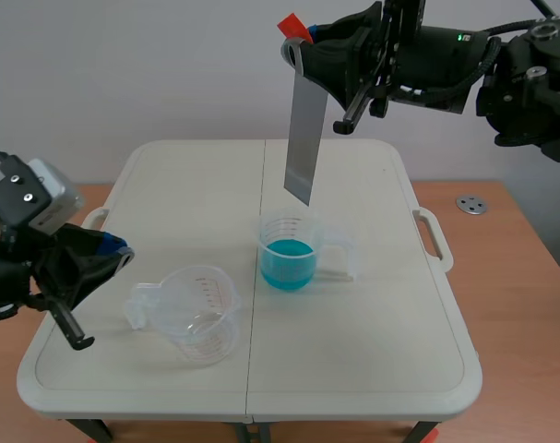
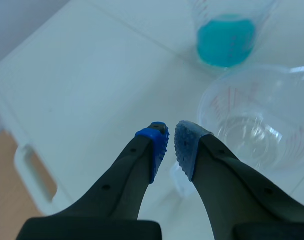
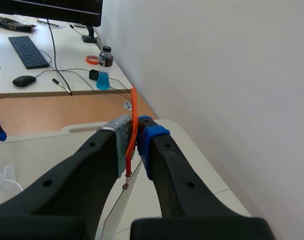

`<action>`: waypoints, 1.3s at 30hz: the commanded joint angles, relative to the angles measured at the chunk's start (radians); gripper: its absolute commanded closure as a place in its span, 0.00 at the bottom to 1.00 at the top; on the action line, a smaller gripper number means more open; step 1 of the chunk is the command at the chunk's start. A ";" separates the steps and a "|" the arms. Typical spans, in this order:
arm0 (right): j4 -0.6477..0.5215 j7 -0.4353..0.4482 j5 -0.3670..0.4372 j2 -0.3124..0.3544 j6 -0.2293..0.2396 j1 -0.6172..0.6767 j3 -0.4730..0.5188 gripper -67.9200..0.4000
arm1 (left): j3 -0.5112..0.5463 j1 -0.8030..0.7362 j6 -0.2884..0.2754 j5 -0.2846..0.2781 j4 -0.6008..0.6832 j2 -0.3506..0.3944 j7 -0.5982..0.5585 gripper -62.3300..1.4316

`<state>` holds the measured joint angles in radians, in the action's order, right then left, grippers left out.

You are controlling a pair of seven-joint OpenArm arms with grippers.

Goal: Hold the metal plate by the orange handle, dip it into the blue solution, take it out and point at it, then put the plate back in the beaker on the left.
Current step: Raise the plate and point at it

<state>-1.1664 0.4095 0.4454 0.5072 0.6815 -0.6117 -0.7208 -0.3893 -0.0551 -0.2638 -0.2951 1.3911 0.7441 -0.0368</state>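
About midway along the table's point(image 1: 399, 351) left side, the left gripper point(image 1: 102, 251) is held low over the left edge. Its two blue-padded fingers point(image 2: 157, 145) are drawn nearly together, with nothing pinched between them. Just ahead of it and to one side, an empty clear beaker point(image 1: 201, 314) with red markings is stood near the near edge, left of the table's middle seam. It is placed between that gripper and the second beaker point(image 1: 289, 251), which is set about the table's middle, just right of the seam. The second beaker is partly filled with blue solution point(image 2: 226, 35).

Above this beaker, the grey metal plate point(image 1: 303, 138) is hung upright, with its lower corner seen over the rim and clear of the liquid. The plate is carried by its orange handle point(image 1: 293, 25), on which the right gripper point(image 1: 303, 51) is clamped high over the far half of the table. In the right wrist view, the thin orange strip is squeezed between the two pads.

A small metal disc point(image 1: 471, 204) is seen on the wooden desk point(image 1: 529, 240) past the table's right edge. Farther off, a keyboard point(image 3: 29, 51), a mouse point(image 3: 24, 80) and a bottle point(image 3: 104, 70) holding blue liquid are laid out on another desk.
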 commanded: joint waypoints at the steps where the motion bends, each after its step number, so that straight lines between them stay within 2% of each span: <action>1: -0.016 0.011 0.019 0.009 0.001 -0.031 0.015 0.98 | -0.024 0.051 0.002 -0.005 -0.020 -0.040 -0.013 0.83; 11: -0.016 0.001 0.018 0.016 0.001 -0.031 0.015 0.98 | -0.195 0.285 -0.023 0.079 -0.166 -0.224 0.008 0.83; 14: -0.016 0.000 0.018 0.016 0.001 -0.031 0.015 0.98 | -0.220 0.332 -0.019 0.106 -0.212 -0.277 0.008 0.83; 19: -0.016 0.000 0.018 0.016 0.001 -0.031 0.015 0.98 | -0.227 0.387 -0.011 0.110 -0.271 -0.343 0.008 0.83; 22: -0.016 0.000 0.018 0.016 0.001 -0.031 0.015 0.98 | -0.227 0.404 0.000 0.110 -0.290 -0.362 0.008 0.83; 30: -0.016 0.000 0.018 0.016 0.001 -0.031 0.015 0.98 | -0.227 0.408 0.007 0.154 -0.296 -0.367 0.000 0.83; 39: -0.016 0.000 0.018 0.016 0.001 -0.031 0.015 0.98 | -0.227 0.407 0.007 0.154 -0.296 -0.366 0.000 0.83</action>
<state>-1.1664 0.3950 0.4454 0.5129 0.6815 -0.6117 -0.7208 -0.6258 0.3458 -0.2626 -0.1375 1.0790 0.3717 -0.0235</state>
